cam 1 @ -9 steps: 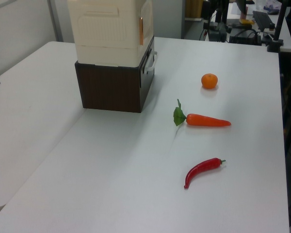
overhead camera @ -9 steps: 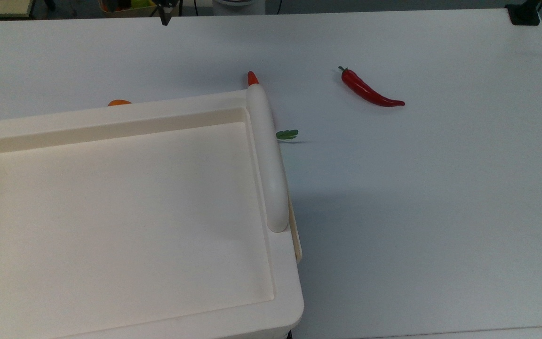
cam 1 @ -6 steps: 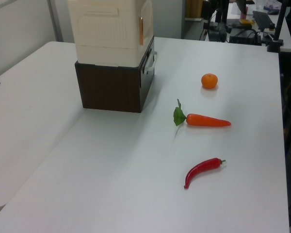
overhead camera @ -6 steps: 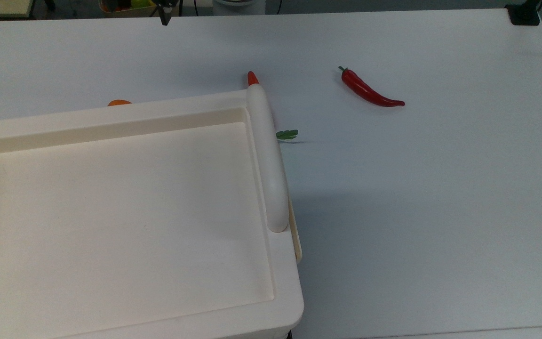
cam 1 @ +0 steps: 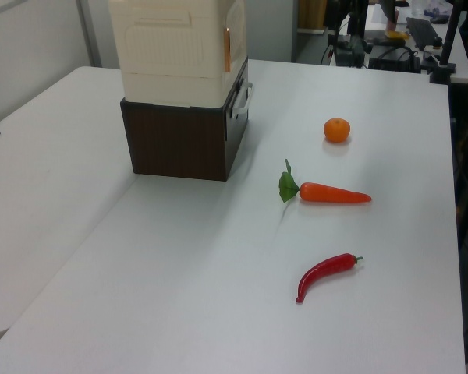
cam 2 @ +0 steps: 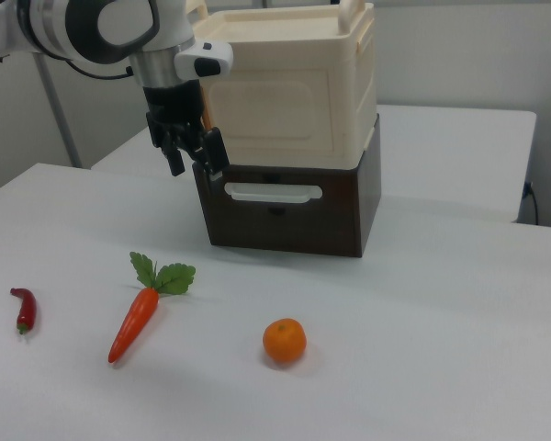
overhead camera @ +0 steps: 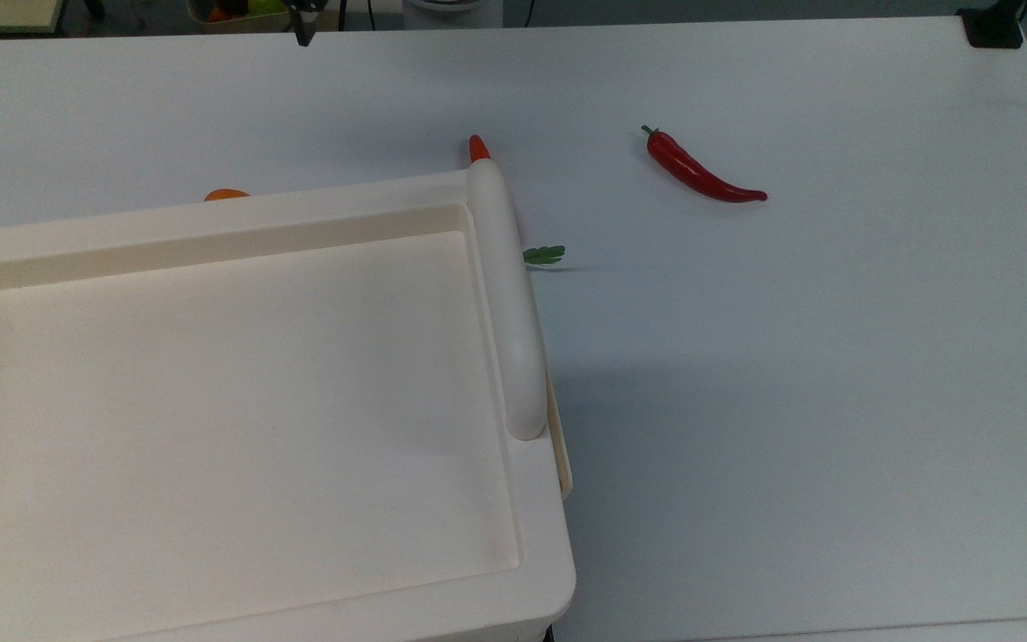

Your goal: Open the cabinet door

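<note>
The gripper [cam 2: 193, 158], jaws spread, hung well short of the cabinet door [cam 2: 266, 112] edge, approach under way; engaging that edge seemed next.

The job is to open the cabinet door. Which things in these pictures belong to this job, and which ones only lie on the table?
Belonging to the job:
- cabinet
- cabinet door, on the front
- gripper, well short of the door, on the right view's left

Only lying about:
- carrot
- orange
- red chili pepper
- dark brown drawer box under the cabinet
</note>
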